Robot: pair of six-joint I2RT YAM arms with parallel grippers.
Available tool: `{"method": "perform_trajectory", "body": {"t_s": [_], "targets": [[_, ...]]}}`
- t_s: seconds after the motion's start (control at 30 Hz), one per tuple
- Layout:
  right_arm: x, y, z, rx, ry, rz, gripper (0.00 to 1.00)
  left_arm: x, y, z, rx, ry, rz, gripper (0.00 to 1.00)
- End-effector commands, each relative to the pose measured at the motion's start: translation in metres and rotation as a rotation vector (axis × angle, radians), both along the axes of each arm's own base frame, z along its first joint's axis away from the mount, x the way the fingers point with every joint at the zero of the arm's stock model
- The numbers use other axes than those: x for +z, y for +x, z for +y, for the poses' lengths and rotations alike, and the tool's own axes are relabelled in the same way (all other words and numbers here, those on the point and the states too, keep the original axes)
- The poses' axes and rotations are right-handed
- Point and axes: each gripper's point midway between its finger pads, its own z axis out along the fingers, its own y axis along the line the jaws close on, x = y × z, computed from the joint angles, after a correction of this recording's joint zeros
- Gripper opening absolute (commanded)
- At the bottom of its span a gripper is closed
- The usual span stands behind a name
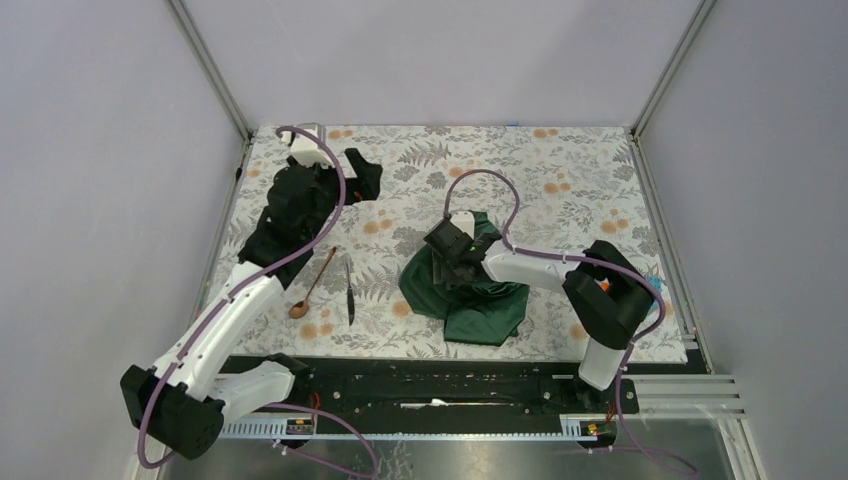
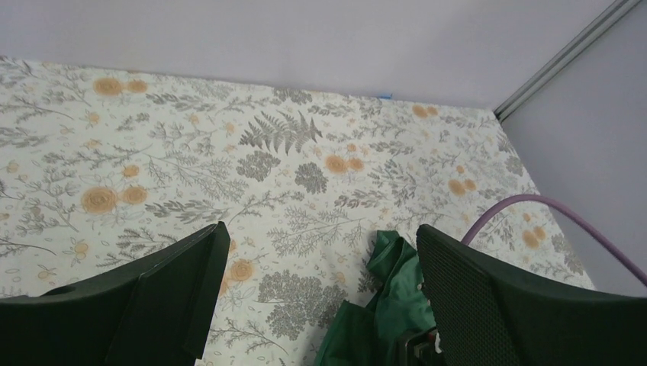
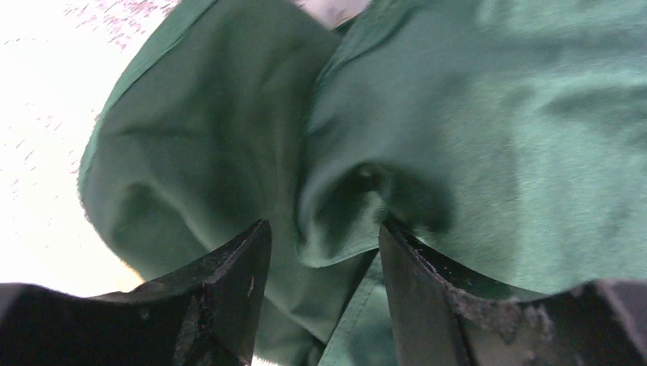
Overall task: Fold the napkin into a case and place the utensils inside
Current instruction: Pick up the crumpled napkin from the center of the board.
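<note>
- The napkin (image 1: 470, 295) lies in a rumpled heap on the bench (image 1: 570, 170), right of centre. I see no clean fold in it, and no case has been formed yet.
- The right pincer (image 3: 320, 232) is down on top of the heap, jaws partly apart with a ridge of cloth between them. I cannot tell whether it bites that ridge or only straddles it.
- The left pincer (image 2: 317, 244) hangs wide and empty over the far left of the bench, well apart from the napkin.
- The spoon (image 1: 312, 284) and knife (image 1: 349, 291) lie close together on the bench, left of the napkin and clear of it. Neither pincer touches them.
- My reckoning is that we are early. I have yet to flatten the cloth, fold it into a pouch, and slip in both utensils.
</note>
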Motion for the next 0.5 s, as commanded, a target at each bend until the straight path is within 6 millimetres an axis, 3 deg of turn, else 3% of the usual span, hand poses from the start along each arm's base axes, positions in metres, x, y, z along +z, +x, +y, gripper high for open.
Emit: {"method": "perform_trajectory", "body": {"t_s": [0.0,0.13,0.17,0.23,0.33,0.47], "targets": [[0.013,0.031,-0.011,-0.145,-0.076,-0.133,0.57,-0.008,0.005,-0.018,-0.056,-0.032,0.027,0.98],[0.002,0.035,-0.009,-0.144,-0.097,-0.133,0.52,-0.044,0.001,-0.029,-0.066,-0.040,0.181,0.98],[0.002,0.036,-0.008,-0.141,-0.096,-0.135,0.47,-0.063,-0.004,-0.029,-0.063,-0.049,0.237,0.99],[0.005,0.036,-0.008,-0.124,-0.093,-0.141,0.23,-0.117,-0.019,-0.030,-0.068,-0.066,0.375,0.99],[0.025,0.032,-0.013,-0.093,-0.076,-0.172,0.04,-0.175,-0.046,-0.043,-0.158,-0.109,0.511,0.99],[0.062,0.022,-0.022,-0.038,0.004,-0.241,0.00,-0.220,-0.064,-0.075,-0.322,-0.113,0.638,0.99]]}}
